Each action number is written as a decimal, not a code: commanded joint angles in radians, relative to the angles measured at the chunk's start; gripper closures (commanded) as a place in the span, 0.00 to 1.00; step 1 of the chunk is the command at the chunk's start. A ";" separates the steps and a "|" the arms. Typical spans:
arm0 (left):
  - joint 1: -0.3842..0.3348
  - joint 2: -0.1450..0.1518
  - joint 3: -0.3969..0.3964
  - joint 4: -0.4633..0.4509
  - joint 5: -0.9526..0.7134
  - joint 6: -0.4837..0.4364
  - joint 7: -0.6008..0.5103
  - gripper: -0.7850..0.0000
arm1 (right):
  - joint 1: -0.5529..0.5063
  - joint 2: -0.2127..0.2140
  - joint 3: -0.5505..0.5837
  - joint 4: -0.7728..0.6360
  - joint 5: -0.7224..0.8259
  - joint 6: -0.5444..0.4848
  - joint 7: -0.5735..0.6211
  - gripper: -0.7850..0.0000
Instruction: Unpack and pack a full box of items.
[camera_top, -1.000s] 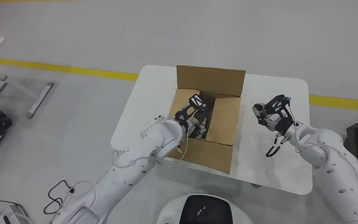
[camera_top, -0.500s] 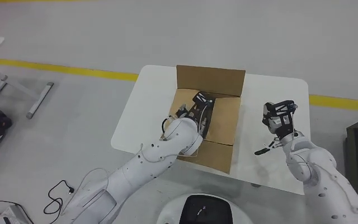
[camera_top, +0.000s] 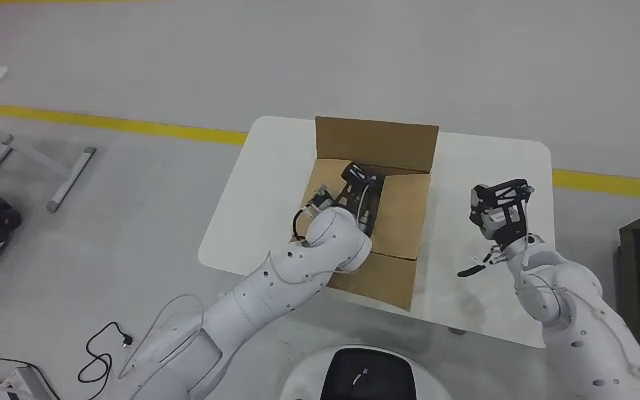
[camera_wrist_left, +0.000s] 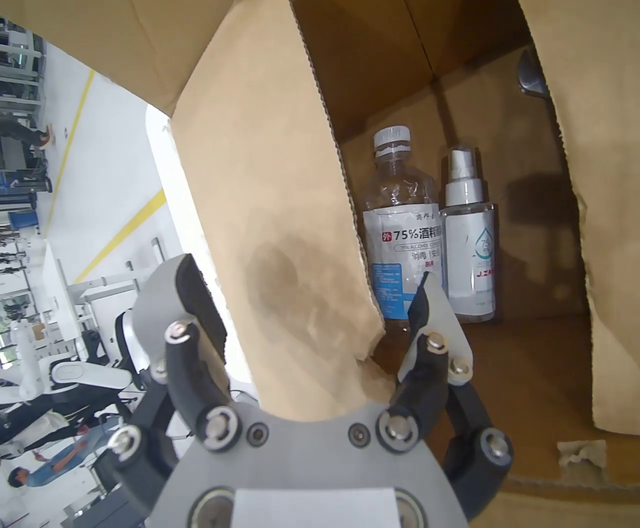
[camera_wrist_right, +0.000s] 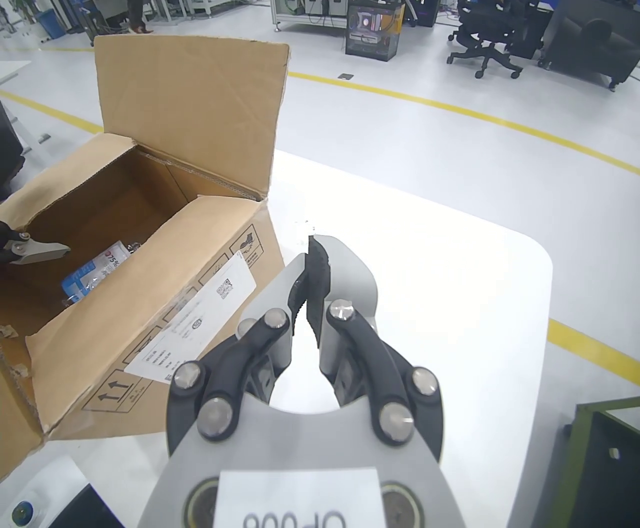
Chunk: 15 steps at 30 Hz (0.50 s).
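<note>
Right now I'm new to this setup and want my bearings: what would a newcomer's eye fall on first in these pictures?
The open cardboard box stands mid-way on the white table, with the left end effector open astride one of its flaps. Inside, an alcohol bottle and a spray bottle lie side by side on the box floor. The right end effector hangs shut over the table beside the box.

Printed label (camera_wrist_left: 403, 260) on bottle (camera_wrist_left: 395, 187), sticker (camera_wrist_right: 192, 322) and arrow signs (camera_wrist_right: 107, 397) on box (camera_wrist_right: 85, 345)
</note>
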 joint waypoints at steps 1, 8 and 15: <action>0.006 -0.002 -0.014 -0.010 0.005 -0.003 -0.002 1.00 | 0.000 -0.003 0.001 0.002 -0.002 0.000 0.000 1.00; 0.054 0.000 -0.074 -0.070 0.025 -0.028 0.010 1.00 | -0.003 -0.011 0.006 0.008 -0.010 0.007 0.003 1.00; 0.123 0.006 -0.190 -0.183 -0.138 -0.092 0.028 1.00 | -0.016 -0.011 0.047 0.007 -0.002 0.010 0.003 1.00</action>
